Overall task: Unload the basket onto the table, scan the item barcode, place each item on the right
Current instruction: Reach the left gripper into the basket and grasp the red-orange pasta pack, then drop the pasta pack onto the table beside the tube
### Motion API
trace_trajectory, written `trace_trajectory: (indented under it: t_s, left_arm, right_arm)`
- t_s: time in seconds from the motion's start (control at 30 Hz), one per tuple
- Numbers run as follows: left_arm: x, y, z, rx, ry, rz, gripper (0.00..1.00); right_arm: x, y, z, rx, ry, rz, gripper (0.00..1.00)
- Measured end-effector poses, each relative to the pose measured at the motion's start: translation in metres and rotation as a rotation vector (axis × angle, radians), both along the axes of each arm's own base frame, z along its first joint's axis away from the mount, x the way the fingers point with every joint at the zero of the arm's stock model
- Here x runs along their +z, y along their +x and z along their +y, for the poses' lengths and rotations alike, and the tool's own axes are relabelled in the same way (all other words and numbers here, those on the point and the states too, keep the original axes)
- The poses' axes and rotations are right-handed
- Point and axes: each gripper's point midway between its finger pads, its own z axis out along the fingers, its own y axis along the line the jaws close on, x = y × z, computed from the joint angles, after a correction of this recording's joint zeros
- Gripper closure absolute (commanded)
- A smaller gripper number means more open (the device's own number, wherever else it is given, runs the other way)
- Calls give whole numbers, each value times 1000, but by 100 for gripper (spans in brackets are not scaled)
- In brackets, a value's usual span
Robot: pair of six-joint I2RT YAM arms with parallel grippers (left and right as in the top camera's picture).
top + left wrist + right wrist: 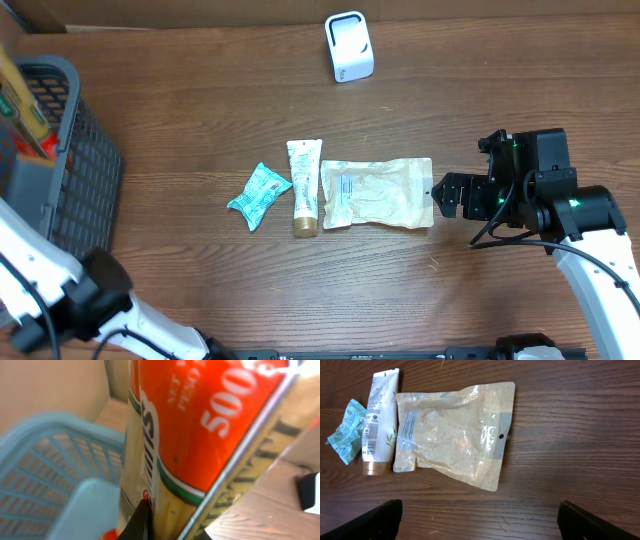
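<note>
The left hand (202, 525) is shut tight on a red-and-yellow pasta packet, above the basket (92, 170). The right hand (441, 196) is wide open and empty, just beside a clear pouch (378, 192). A tube (304, 186) and a blue packet (258, 195) lie next to it. A white scanner (349, 46) stands far back on the surface (200, 100).

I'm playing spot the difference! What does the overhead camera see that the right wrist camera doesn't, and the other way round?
Only overhead: the white scanner and the dark basket. Only right wrist: the small print on the tube. Both: the pouch, the tube and the teal packet, lying side by side on the table.
</note>
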Motion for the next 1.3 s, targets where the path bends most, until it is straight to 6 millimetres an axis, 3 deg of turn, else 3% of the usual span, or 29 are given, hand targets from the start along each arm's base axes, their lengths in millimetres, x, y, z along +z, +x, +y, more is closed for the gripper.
trace_trajectory:
  t_s: [0.17, 0.27, 0.47, 0.57, 0.63, 0.73, 0.93, 1.0, 1.17, 1.3]
  left_arm:
    - [62, -27, -42, -18, 81, -136, 96]
    - [91, -48, -86, -63, 78, -206, 96]
    - [113, -87, -178, -245, 18, -257, 96]
    - [93, -98, -205, -312, -44, -171, 96]
    - [71, -94, -217, -347, -90, -83, 96]
    - [35, -70, -229, -393, -144, 45, 96]
    - [-66, -9, -246, -440, -222, 343, 96]
    - [-85, 4, -249, -447, -228, 383, 95]
    - [-81, 18, -251, -449, -214, 333, 79]
    - [-66, 18, -251, -442, -205, 278, 50]
  right_arm:
    - [0, 0, 0, 0, 0, 1, 0]
    - [0, 0, 0, 0, 1, 0, 0]
    - [0, 0, 0, 0, 1, 1, 0]
    - [0, 0, 0, 0, 1, 2, 0]
    - [0, -1, 0, 0, 1, 3, 0]
    - [0, 0, 0, 0, 1, 1, 0]
    - [0, -1, 0, 0, 1, 3, 0]
    - [0, -1, 0, 0, 1, 5, 0]
    - [0, -2, 1, 4, 8, 8, 0]
    - [5, 2, 8, 23, 47, -15, 0]
